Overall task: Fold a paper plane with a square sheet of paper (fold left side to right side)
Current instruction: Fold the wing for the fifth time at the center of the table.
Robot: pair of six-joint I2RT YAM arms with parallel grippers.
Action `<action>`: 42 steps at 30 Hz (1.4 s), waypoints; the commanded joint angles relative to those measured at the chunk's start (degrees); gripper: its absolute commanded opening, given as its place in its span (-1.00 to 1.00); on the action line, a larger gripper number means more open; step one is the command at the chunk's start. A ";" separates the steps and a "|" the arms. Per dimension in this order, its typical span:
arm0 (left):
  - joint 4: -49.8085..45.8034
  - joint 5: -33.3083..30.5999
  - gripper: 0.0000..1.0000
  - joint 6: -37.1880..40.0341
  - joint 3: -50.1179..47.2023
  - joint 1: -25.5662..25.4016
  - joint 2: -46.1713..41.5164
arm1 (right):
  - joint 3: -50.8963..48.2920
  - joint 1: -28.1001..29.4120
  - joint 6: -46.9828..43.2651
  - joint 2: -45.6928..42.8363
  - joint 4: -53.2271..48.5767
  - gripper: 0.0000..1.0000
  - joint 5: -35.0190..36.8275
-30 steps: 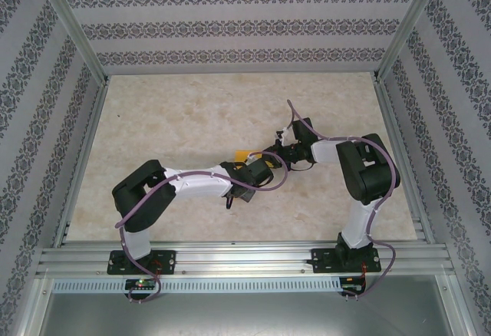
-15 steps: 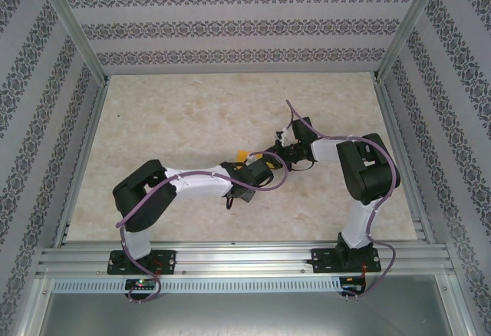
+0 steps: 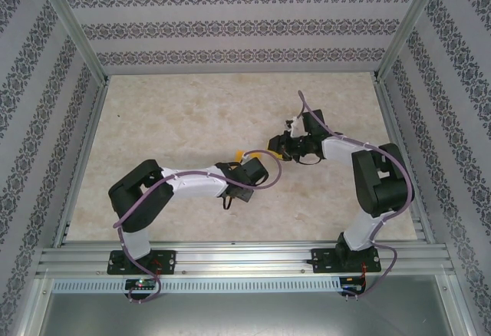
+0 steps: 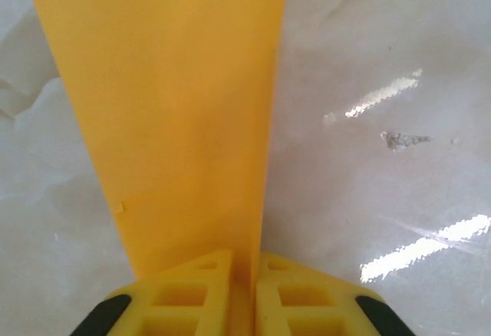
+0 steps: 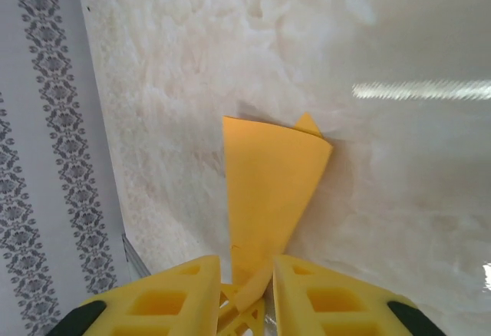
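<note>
Contents of the table [image 3: 169,113], as seen from the room:

Item: orange paper [image 4: 176,106], one piece. Plain, unprinted, folded over on itself. Lying at the left tool, at about the middle of the table, well away from every edge. From the left wrist it runs as a long flat strip away from the fingers, widening toward its far end, its right edge straight and crisp. From the right wrist it tapers the other way: a broad far end where two small corners show the layers overlapping, narrowing to a tip at the left tool's fingers. A thin shadow lies under the far end; whether it touches the surface I cannot tell.

Item: left tool [image 3: 242,157]. Closing on the orange paper. Its yellow fingers [image 4: 199,301] stand almost together, the near end of the strip in the slit between them. The arm starts at the near edge, left of centre, with its elbow out toward the left edge.

Item: right tool [image 3: 278,149]. Released. Its yellow fingers [image 5: 165,298] stand clearly apart; the paper lies beyond the gap, and neither pad visibly presses on it. The arm rises from the near edge on the right and bends back toward the middle, facing the left tool, near it but apart.

Item: table surface. Pale, marbled, glossy, with streaks of reflected light.

Item: purple cables [image 3: 130,213], looped along both arms
</note>
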 commanded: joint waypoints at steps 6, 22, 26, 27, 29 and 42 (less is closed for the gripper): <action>11.48 11.94 -0.85 -3.94 -4.80 5.27 -6.67 | -5.13 -0.62 -3.52 -3.96 1.73 -0.34 -0.02; 27.93 27.85 -0.92 -13.01 -12.28 12.59 -7.54 | -9.60 8.55 0.37 -1.53 13.80 0.21 5.93; 31.26 30.13 -0.93 -15.04 -13.32 13.35 -6.89 | -7.74 10.47 0.40 -0.45 11.98 0.20 8.53; 31.72 30.37 -0.93 -15.45 -13.33 13.58 -6.51 | -7.27 10.72 0.36 0.01 11.38 0.19 9.04; 32.57 30.93 -0.93 -15.90 -13.43 13.71 -6.00 | -6.70 11.24 0.48 0.74 11.15 0.18 9.45; 35.35 32.73 -0.94 -17.89 -13.99 14.02 -3.31 | -4.77 11.62 1.82 3.61 11.51 0.08 10.64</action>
